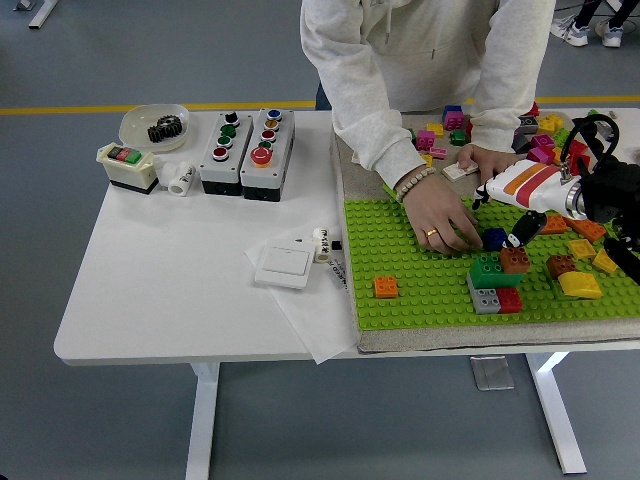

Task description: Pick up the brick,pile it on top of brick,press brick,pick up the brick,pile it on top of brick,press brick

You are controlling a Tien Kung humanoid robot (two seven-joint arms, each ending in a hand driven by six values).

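A green baseplate (420, 265) lies on a mat at the table's right. On it a blue brick (493, 238) sits just behind a brown brick (515, 260), which is stacked on a green brick (487, 273). Grey (486, 300) and red (510, 298) bricks stand in front of the stack. An orange brick (386, 286) stands alone at the left. My right hand (517, 236) comes in from the right, its black fingers extended down beside the blue and brown bricks, holding nothing. A person's hand (440, 222) reaches onto the plate, fingertips at the blue brick.
The person's other hand (482, 160) rests on the mat behind the plate, by loose bricks (440, 135). More bricks, including a yellow one (580, 285), crowd the plate's right end. Two button boxes (245, 140), a bowl with a gear (153, 126), a white switch (283, 266) and paper lie to the left.
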